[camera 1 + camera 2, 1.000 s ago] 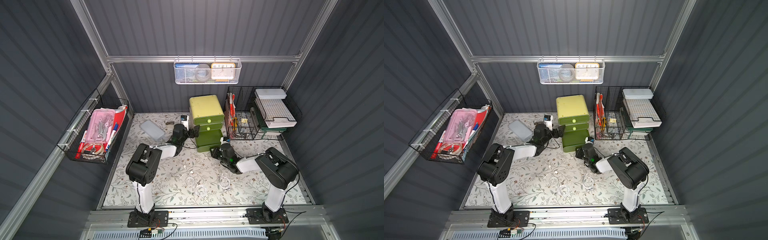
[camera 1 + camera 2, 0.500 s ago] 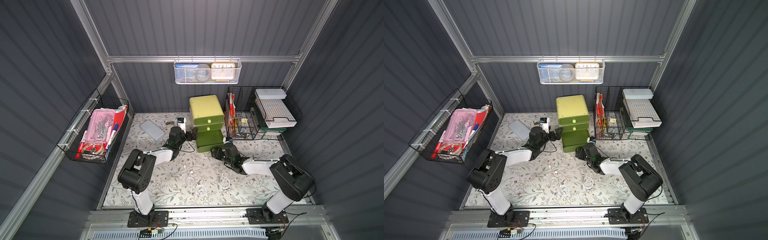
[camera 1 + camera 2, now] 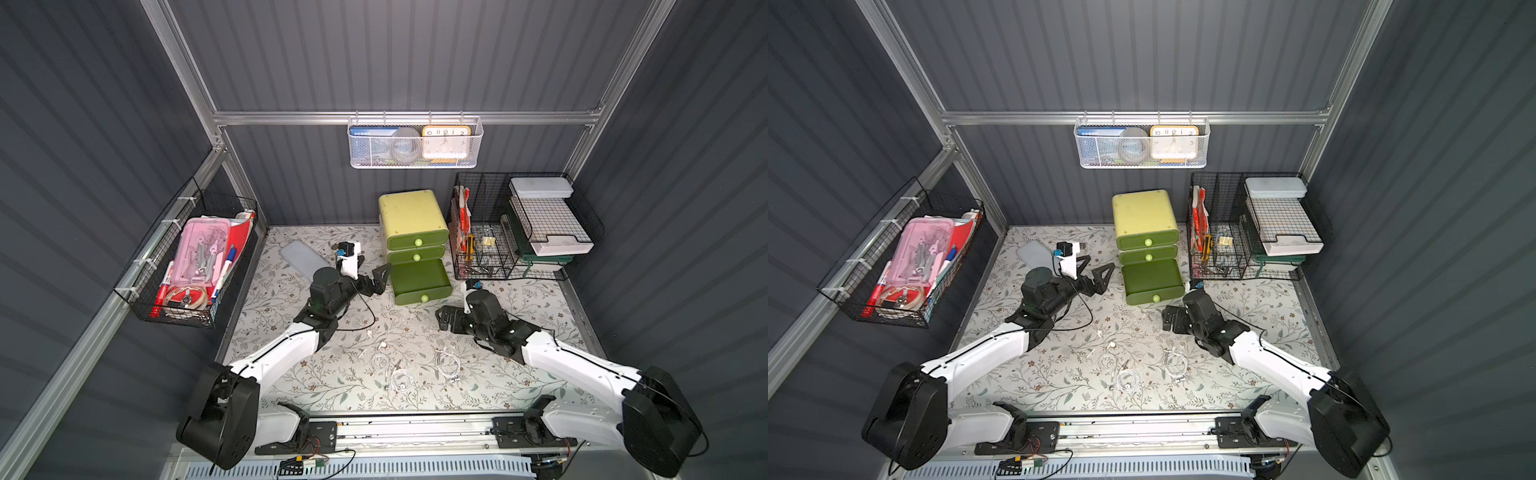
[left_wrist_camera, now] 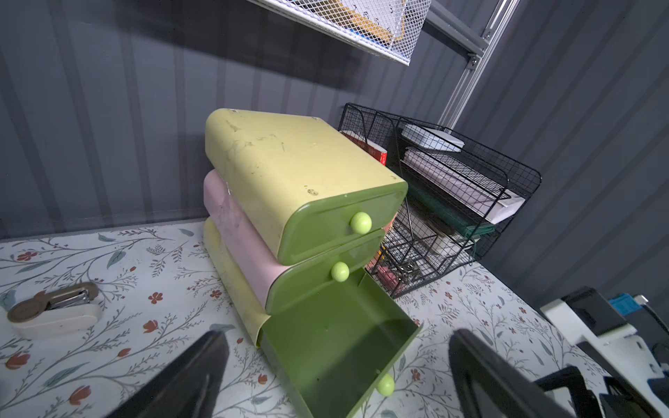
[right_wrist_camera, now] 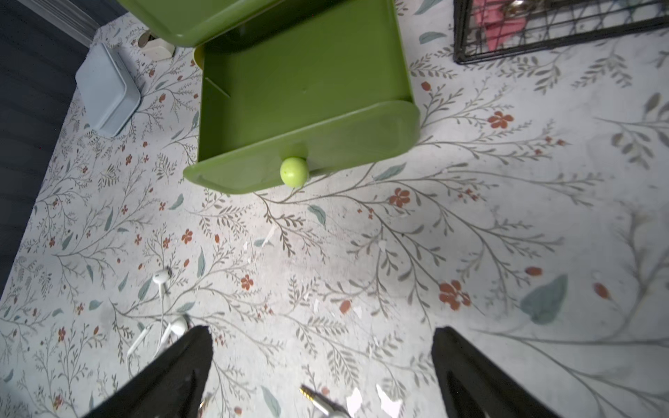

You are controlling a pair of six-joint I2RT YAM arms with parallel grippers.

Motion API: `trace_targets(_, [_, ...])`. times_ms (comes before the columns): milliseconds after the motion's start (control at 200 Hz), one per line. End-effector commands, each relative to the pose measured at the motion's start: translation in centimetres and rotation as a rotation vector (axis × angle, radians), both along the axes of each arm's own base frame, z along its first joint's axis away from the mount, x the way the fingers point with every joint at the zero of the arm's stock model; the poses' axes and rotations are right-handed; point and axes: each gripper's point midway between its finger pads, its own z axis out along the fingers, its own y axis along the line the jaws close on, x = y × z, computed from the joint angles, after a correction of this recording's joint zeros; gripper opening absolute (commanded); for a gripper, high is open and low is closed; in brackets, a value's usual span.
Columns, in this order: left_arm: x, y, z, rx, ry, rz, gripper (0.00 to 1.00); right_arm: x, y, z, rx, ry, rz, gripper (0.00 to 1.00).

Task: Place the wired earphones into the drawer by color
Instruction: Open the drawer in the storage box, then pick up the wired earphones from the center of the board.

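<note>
**Left pincer point(image 3: 376, 279) and right pincer point(image 5: 321, 331) open; white earphones point(image 3: 401, 379) loose on the floral mat point(image 3: 536, 297); bottom drawer point(image 3: 422, 296) pulled out.**

You have the green drawer unit point(image 3: 413, 216) directly ahead of the left pincer, whose jaws stand wide apart and grip nothing. The bottom drawer faces the right pincer with its knob point(image 5: 294, 172), near the fingertips but apart from them. That pincer is also spread wide and holds nothing. The white earphones lie in coils behind the right pincer, toward its base. One earbud point(image 5: 179, 325) sits just beside a finger point(image 5: 173, 369), and a gold plug point(image 5: 315, 396) lies between both fingers.
</note>
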Motion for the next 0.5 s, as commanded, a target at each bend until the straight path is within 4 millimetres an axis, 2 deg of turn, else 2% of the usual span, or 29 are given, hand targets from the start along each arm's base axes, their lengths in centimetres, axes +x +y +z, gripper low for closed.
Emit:
trace_targets(0, [-1.7,0.4,-2.1,0.027,0.101,-0.022,0.99,-3.2,-1.7,-1.5,-0.066,0.095,0.059,0.99])
trace_targets(185, [-3.6,1.0,-4.7,0.030,0.177,-0.029,0.99,-5.6,-2.5,-1.3,-0.064,0.148,0.086,0.99])
trace_targets(390, [-5.0,1.1,-7.6,0.042,0.232,-0.052,0.99,-8.4,-4.1,-2.6,-0.130,0.303,0.057,0.89])
trace_targets(495, [-5.3,1.1,-7.4,0.044,0.218,-0.059,0.99,-9.3,-3.9,-3.4,-0.158,0.347,0.076,0.86])
